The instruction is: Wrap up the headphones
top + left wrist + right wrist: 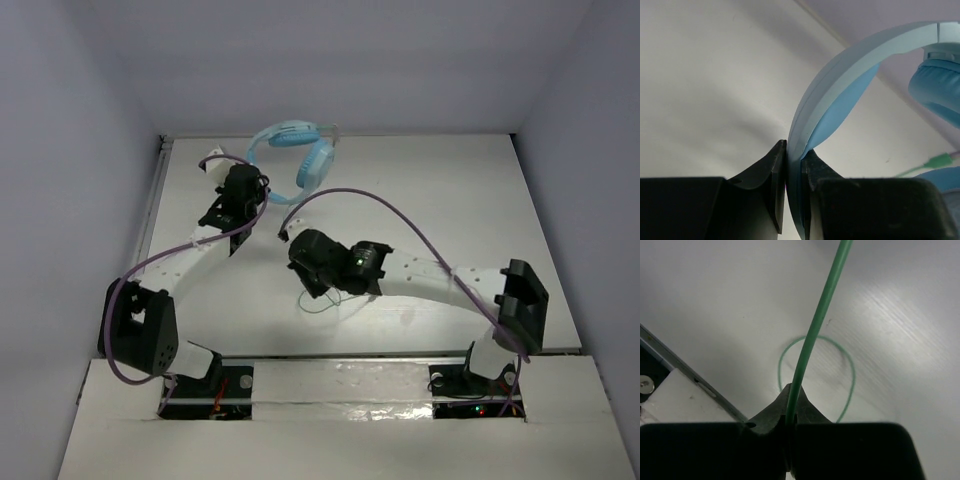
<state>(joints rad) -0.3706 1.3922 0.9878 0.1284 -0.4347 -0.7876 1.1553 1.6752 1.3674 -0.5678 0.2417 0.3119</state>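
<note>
A: How are the headphones (295, 150) held?

B: The headband (840, 75) is pinched edge-on by the left end effector (794, 150), which is closed down onto the thin band. The ear cups (940, 90) are seen just beyond that end effector, towards the far side of the surface (450, 200).

A: And the other arm?

B: The right end effector (791, 407), to the right of the left end effector and nearer the arm bases, is closed fully on the pale green cord (815, 325). The cord is drawn up straight from between its tips. A slack loop (850, 370) is left lying on the surface below.

A: What might be expected to fail?

B: Only a narrow strip of headband is gripped. If the cord is pulled hard, the band could be twisted or dragged out of the left end effector. The cord itself could be slid through the right tips, since it is thin and smooth. The slack loop could be snagged or knotted when turns are laid. Strain could also be put on the cord's joint at the ear cup if tension is kept too high.

A: Can that joint be checked?

B: Not clearly, as it is barely shown.
</note>
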